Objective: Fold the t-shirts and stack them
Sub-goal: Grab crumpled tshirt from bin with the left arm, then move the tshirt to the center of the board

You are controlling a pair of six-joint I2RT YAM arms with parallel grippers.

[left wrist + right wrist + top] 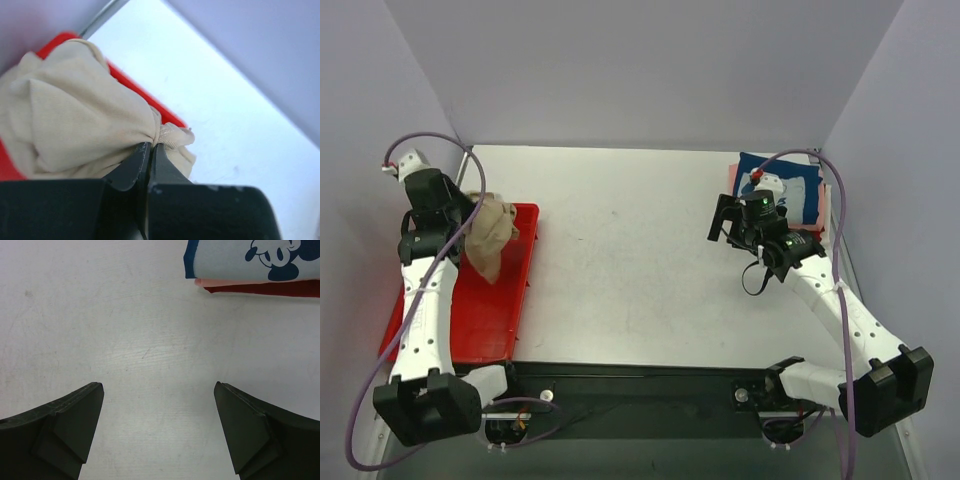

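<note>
Tan cloth, bunched into a loose bundle: the tan t-shirt [75, 110]. Hangs pinched at a gathered fold between the fingers of the left claw [151, 149], pressed together on the fabric. Droops over the red tray [490, 320] at the left side of the surface [620, 260], lower end pointing down at the tray floor; touching it or not, cannot tell.

Across the surface, at the far right corner, three more shirts lying flat in a stack: navy t-shirt [225, 262] with white cartoon print on top, pink t-shirt [207, 284] peeking out beneath, red t-shirt [280, 288] lowest, edges roughly lined up.

Near that stack, on its left, the right claw [159, 386]: spread wide, gripping nothing, hovering over bare surface with the stack's near corner just beyond the fingertips.
</note>
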